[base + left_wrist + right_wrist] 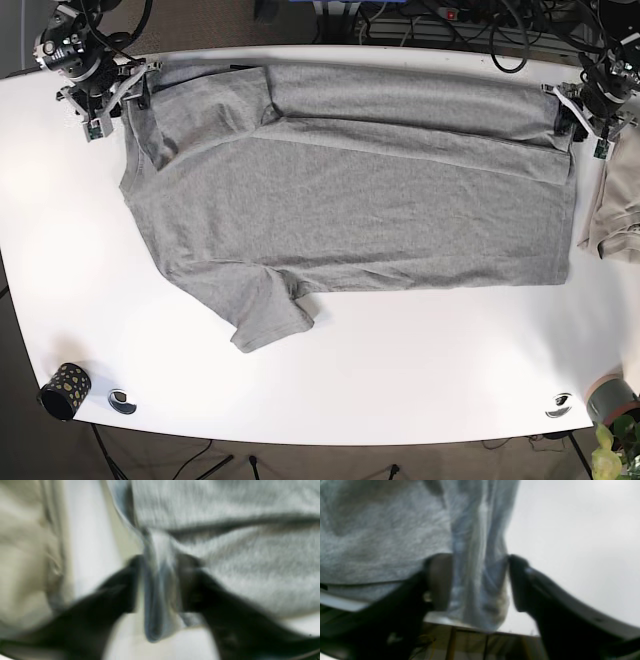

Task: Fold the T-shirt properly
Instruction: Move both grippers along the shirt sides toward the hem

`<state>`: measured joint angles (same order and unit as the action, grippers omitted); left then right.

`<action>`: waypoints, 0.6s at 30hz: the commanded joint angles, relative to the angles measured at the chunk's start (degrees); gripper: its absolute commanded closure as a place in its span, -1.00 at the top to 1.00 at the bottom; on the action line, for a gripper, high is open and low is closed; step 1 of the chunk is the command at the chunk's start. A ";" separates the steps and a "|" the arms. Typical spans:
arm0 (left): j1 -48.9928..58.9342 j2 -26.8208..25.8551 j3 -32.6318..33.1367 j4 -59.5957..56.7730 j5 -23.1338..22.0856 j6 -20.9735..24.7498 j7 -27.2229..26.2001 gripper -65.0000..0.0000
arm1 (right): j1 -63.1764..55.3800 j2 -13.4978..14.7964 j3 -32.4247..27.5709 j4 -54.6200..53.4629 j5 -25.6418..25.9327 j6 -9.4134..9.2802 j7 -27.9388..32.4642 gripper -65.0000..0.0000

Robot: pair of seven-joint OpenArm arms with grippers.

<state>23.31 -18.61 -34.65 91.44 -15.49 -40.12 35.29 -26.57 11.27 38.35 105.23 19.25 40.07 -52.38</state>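
Grey jersey, the T-shirt (350, 200), lies spread across the white worktop (400, 380), its far long edge already turned over toward us in a narrow band. We are letting go of that far edge at both ends. Our left claw (160, 585) is opening around a bunched pleat of the cloth, which runs straight down between its dark jaws; the main body of the shirt spreads to the right of it. Our right claw (480, 582) has a similar gathered fold hanging between its jaws, though there the fingers (520, 585) stand wider.

We judge the fold to be early: one sleeve (265, 315) lies flat and sticks out on the side nearest us.

Several things could go wrong from here. If the cloth clings to one claw as we let go, the edge would drop unevenly. If the two claws drag the cloth as they pull away, the band skews and the crease runs crooked. Just beside the left claw sits a beige garment (615, 215), close enough to be dragged along.
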 commanded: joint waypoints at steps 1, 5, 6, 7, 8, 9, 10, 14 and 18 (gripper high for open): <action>-0.23 -0.95 -0.47 2.67 -0.91 0.12 1.33 0.02 | -0.03 0.64 0.47 2.86 0.49 -0.07 1.00 0.25; -1.64 -0.86 -0.38 5.48 -1.00 0.12 4.05 0.01 | 0.50 0.56 0.47 4.09 1.11 -0.07 1.00 0.23; -2.43 -0.25 -0.38 5.84 -1.00 0.12 4.05 0.00 | 1.03 0.56 0.38 4.09 1.11 -0.07 1.00 0.23; -3.13 0.37 -0.38 6.01 -1.00 0.12 4.05 0.00 | 1.73 0.56 0.11 4.00 1.11 -0.07 1.00 0.23; -4.45 1.25 -0.47 6.01 -0.65 0.12 4.05 0.00 | 2.96 0.56 0.03 3.91 0.84 -0.07 1.00 0.23; -5.95 1.95 -0.47 6.10 -0.56 0.12 4.05 0.00 | 4.02 0.56 0.03 3.82 0.58 -0.07 1.00 0.23; -6.74 2.13 -0.47 6.10 -0.47 0.12 4.05 0.00 | 4.72 0.56 0.03 3.82 0.58 -0.07 1.00 0.23; -10.43 2.66 -0.38 5.84 -0.38 0.12 4.05 0.00 | 8.76 0.56 -0.77 3.30 0.58 -0.07 1.00 0.23; -15.09 3.09 -0.03 5.66 -0.38 0.12 4.14 0.00 | 13.86 2.32 -3.67 -0.04 0.49 -0.07 1.00 0.23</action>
<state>9.89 -14.83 -34.61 96.25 -14.66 -40.10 40.91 -14.26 11.77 35.05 105.75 19.31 40.07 -52.64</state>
